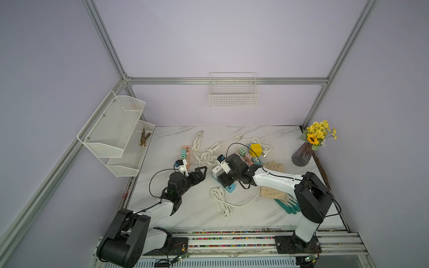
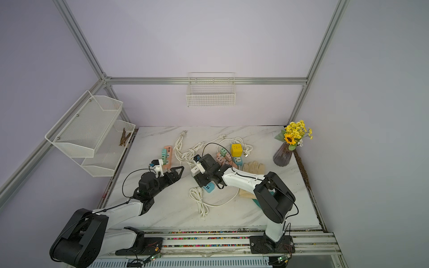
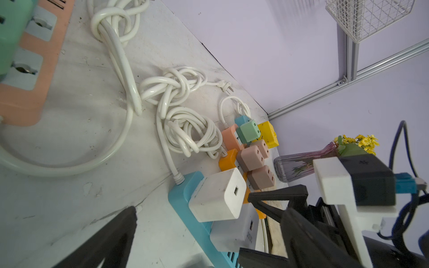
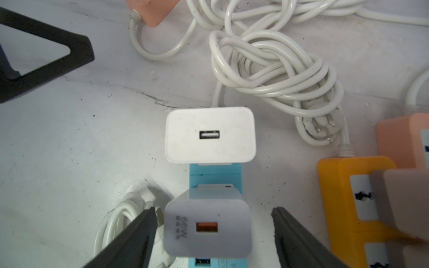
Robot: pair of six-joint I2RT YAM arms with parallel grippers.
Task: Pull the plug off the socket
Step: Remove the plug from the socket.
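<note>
A blue socket strip lies mid-table with two plugs standing in it. One is a white charger plug, the other a grey-white plug beside it. My right gripper is open and straddles the grey-white plug, with a narrow gap on one side and a wider gap on the other. My left gripper is open just left of the strip, holding nothing. One of its fingers shows in the right wrist view.
An orange strip with brown adapters lies close beside the right gripper. Knotted white cables lie behind the strip, and another coil lies in front. There are also a pink strip, a yellow cube, gloves and a vase.
</note>
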